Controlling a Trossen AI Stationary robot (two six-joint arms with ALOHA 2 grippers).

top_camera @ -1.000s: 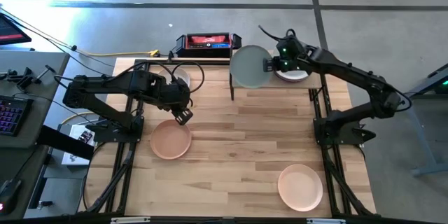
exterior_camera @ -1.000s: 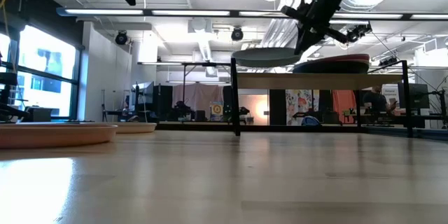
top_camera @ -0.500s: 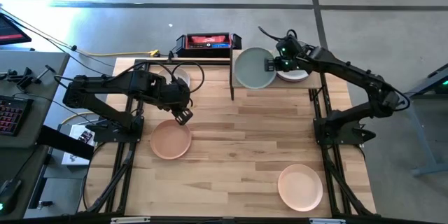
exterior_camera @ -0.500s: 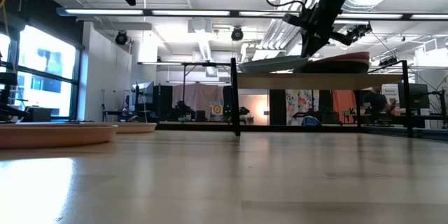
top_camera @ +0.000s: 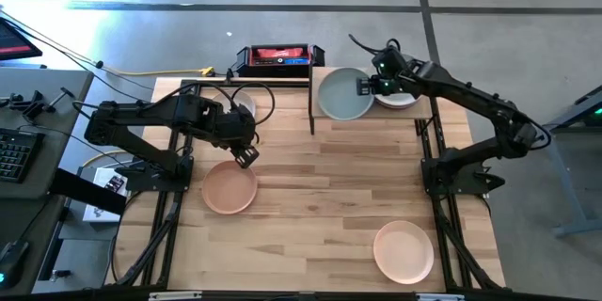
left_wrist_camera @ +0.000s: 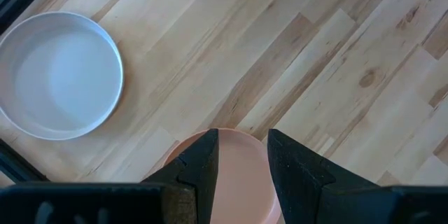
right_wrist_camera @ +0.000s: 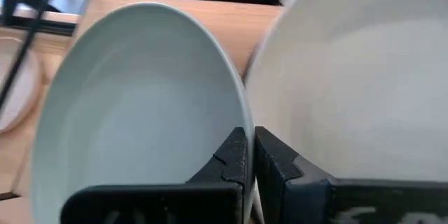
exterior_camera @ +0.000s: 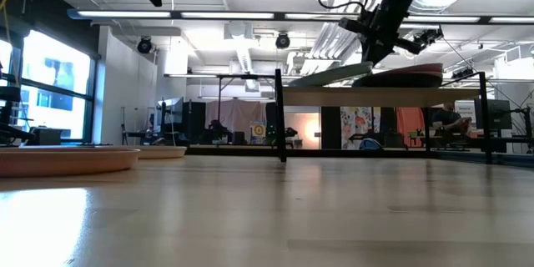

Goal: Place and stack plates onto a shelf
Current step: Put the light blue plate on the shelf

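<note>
sage plate [top_camera: 342, 94] lowered onto shelf [exterior_camera: 384, 96]

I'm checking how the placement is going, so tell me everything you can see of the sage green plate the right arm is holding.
The sage green plate is round and shallow with a raised rim, plain, smooth and matte-looking. The right gripper is shut on its rim. In the low view it is tilted, its far edge low over the left half of the shelf; whether it touches the board I cannot tell. Beside it on the shelf sits a stack of plates, topped by a white one.
</note>
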